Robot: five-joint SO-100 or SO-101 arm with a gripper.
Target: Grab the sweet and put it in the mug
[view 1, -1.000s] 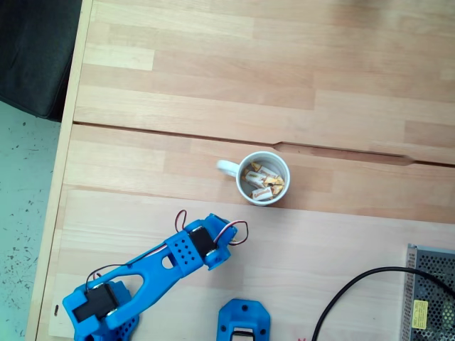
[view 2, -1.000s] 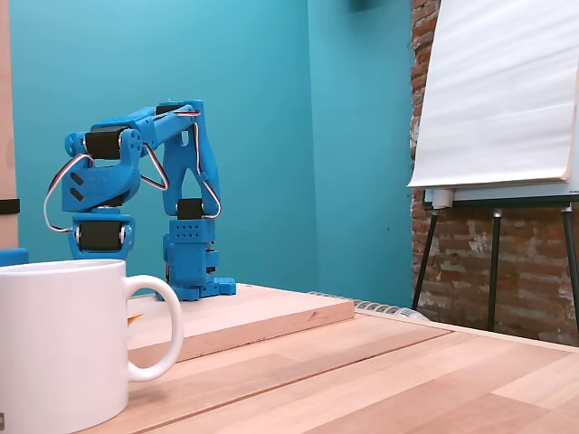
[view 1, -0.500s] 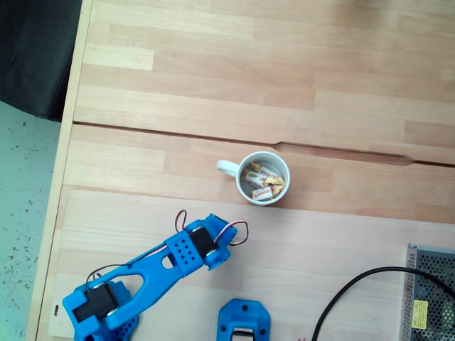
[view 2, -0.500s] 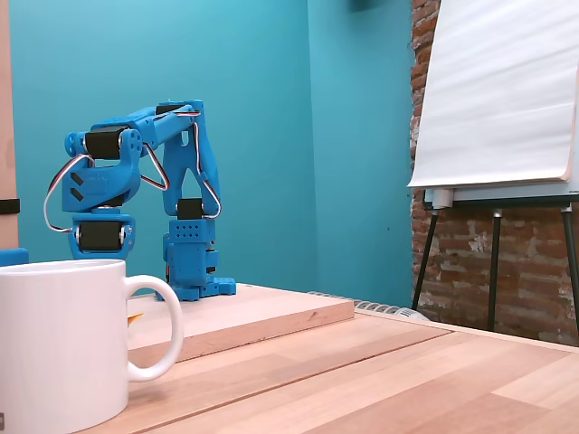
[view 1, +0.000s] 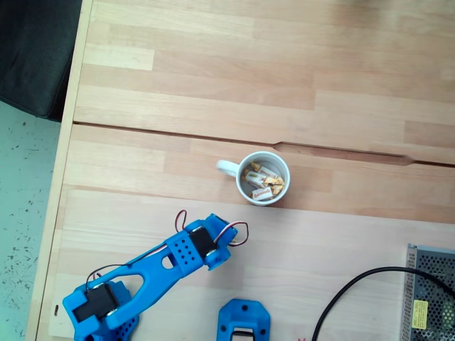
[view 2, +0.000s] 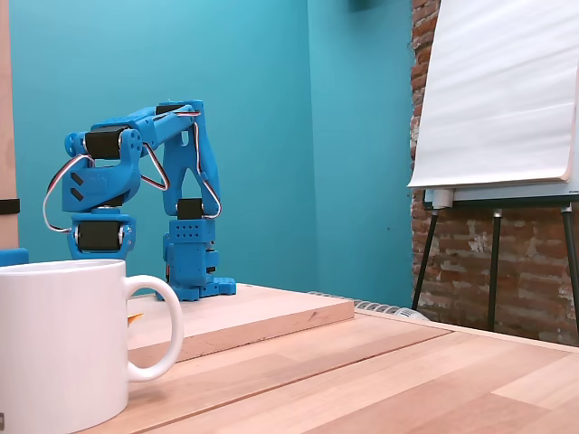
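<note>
The white mug (view 1: pixel 239 174) stands mid-table in a fixed view, handle pointing left. Several wrapped sweets (view 1: pixel 261 183) with white wrappers and yellow ends lie inside it. In another fixed view the mug (view 2: pixel 59 344) fills the lower left corner, and its wall hides what it holds. My blue arm (view 1: pixel 178 259) is reaching out from its base, down-left of the mug and apart from it. The wrist (view 2: pixel 99 237) hangs downward behind the mug. The fingers are hidden under the arm and behind the mug, so their state is unclear.
A black cable (view 1: pixel 355 291) and a metal mesh box (view 1: pixel 430 291) lie at the lower right. A second blue part (view 1: pixel 244 320) sits at the bottom edge. The table's left edge (view 1: pixel 67 142) borders the floor. A flip-chart easel (view 2: pixel 498 90) stands before a brick wall.
</note>
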